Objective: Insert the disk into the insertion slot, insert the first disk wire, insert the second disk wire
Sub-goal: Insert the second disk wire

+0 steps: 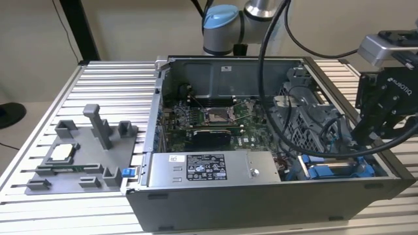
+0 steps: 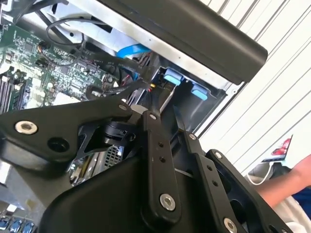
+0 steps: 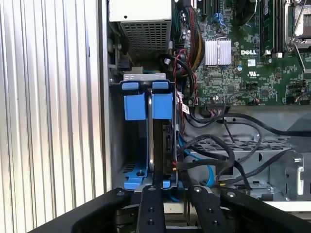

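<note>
Black bolted links of the gripper (image 3: 171, 190) are sitting closest to the lens in both wrist views, reaching down into the open dark-grey sheet-metal computer case (image 1: 261, 208). Its jaws are standing open, one on each side of the near edge of the disk (image 3: 163, 138). They are not gripping it.

The disk is showing edge-on as a flat, thin silver-grey slab with a dark side strip. It is clipped in a bright blue plastic carrier frame whose squarish tab is sticking out at the far end. It is standing on edge inside the insertion slot (image 3: 114, 141), the grey sheet-metal bay against the case's side wall. It is sitting about as deep as a second blue carrier (image 3: 134, 106) just beside it, tab level with tab. Looping black cables (image 3: 228, 148) and a thin blue cable (image 3: 209, 171) are running between the disk and the green motherboard (image 3: 243, 58). I cannot tell whether any of them is plugged into the disk.

In the exterior view the gripper is hanging over the case's four o'clock corner, where the blue of the carriers is showing. The grey labelled power-supply box (image 1: 216, 169) is lying at the case's six o'clock, against its near wall. A grey slotted tray of fixtures (image 1: 78, 156) is resting on the ribbed aluminium bench (image 1: 111, 78) at nine o'clock from the case, well apart from the gripper. In the second wrist view a person's arm (image 2: 291, 183) is showing beyond the case.
</note>
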You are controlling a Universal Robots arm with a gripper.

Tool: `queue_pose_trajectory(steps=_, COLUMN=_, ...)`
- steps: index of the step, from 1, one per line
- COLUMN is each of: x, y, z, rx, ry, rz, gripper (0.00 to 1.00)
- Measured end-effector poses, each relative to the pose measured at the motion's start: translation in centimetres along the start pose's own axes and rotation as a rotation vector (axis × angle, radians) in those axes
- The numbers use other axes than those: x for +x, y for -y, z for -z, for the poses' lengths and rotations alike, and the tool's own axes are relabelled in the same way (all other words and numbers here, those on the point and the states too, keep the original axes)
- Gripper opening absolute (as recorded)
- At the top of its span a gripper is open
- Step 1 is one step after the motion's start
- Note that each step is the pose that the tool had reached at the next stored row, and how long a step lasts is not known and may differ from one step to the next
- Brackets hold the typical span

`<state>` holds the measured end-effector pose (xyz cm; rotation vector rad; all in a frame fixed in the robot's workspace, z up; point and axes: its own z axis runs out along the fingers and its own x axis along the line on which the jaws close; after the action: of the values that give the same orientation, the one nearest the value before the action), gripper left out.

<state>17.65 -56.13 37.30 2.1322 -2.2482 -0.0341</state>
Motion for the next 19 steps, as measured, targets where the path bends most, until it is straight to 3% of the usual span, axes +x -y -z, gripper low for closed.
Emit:
queue_pose_trajectory(steps=4, x=-0.06, y=1.09, z=0.05, rx=-0.0118, ry=-0.0006, rz=0.000, gripper=1.00)
queue_pose_trajectory(steps=8, x=-0.12, y=2.21, z=0.10, rx=-0.0312, ry=-0.0017, rz=0.000, gripper=1.00)
queue_pose_trajectory(steps=10, x=-0.14, y=2.52, z=0.12, rx=-0.0481, ry=-0.0026, rz=0.001, gripper=1.00)
queue_pose_trajectory(steps=12, x=-0.19, y=2.63, z=0.13, rx=-0.0759, ry=-0.0041, rz=0.001, gripper=1.00)
queue_pose_trajectory(steps=15, x=-0.29, y=2.89, z=0.11, rx=-0.1081, ry=-0.0057, rz=0.001, gripper=1.00)
queue_pose_trajectory(steps=19, x=-0.56, y=3.71, z=0.12, rx=-0.1175, ry=-0.0063, rz=0.002, gripper=1.00)
